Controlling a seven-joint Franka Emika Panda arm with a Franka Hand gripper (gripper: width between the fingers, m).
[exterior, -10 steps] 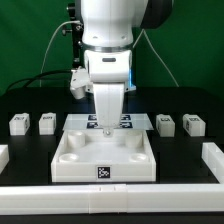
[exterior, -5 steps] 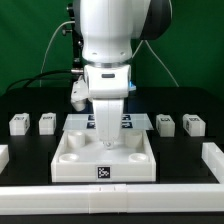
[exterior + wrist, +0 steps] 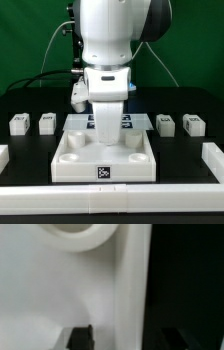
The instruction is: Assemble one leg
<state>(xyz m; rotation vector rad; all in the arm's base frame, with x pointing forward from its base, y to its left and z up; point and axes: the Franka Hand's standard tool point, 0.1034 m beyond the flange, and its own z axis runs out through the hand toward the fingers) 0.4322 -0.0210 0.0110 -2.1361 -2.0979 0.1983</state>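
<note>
We see a black counter (image 3: 30, 145) and a white arm (image 3: 108, 40) bent down over a square white panel (image 3: 75, 160). The gripper (image 3: 107, 142) sits low on the panel, its fingers (image 3: 80, 336) spread either side of one panel wall, not pinching it. Four small legs (image 3: 46, 122) stand on the counter, two on each side of the panel, apart from the gripper.

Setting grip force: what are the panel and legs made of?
Panel: seemingly white moulded plastic, matte, judging by smooth rounded sockets. Legs: probably the same white plastic, uniform blocky look; too small to confirm.
</note>
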